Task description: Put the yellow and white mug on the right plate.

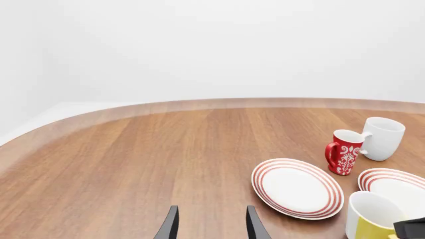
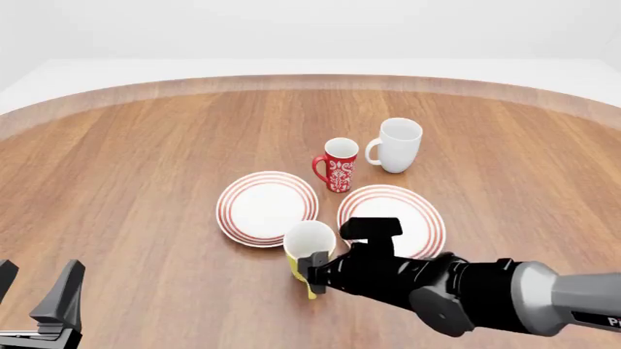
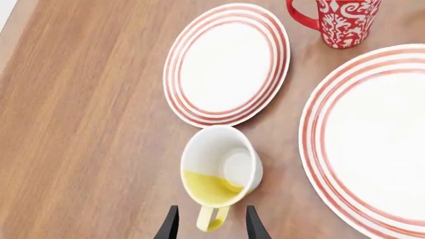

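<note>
Wooden table (image 2: 145,160): two plates, three mugs; yellow and white mug (image 2: 310,242) upright.

All three renders were bright and evenly lit by soft, diffuse light with no single source to be made out, the white backdrop nearly blown out. Shadows were faint, only slight dark contact patches beneath the crockery on the bench (image 2: 145,182), and no glare showed on the wood. Everything stood sharp, free of blur or edge distortion
</note>
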You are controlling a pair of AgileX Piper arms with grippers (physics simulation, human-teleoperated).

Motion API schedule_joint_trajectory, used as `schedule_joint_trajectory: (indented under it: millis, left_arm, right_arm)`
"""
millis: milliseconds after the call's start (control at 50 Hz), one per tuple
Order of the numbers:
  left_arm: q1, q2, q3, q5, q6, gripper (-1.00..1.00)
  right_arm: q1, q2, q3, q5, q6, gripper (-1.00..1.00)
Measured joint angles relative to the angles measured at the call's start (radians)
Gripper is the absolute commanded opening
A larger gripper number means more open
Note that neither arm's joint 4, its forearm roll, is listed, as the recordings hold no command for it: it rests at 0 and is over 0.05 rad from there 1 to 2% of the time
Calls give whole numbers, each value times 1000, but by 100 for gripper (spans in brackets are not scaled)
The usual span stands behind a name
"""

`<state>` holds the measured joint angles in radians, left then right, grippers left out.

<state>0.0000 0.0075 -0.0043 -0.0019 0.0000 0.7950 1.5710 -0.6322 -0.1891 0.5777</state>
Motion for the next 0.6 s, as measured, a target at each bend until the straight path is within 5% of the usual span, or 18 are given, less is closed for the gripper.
schedule_joint_trajectory:
  millis: [600]
  left_arm:
    - [0,0,0,0,0,100]
  right_arm:
    - [19,74,17,-90,34,100]
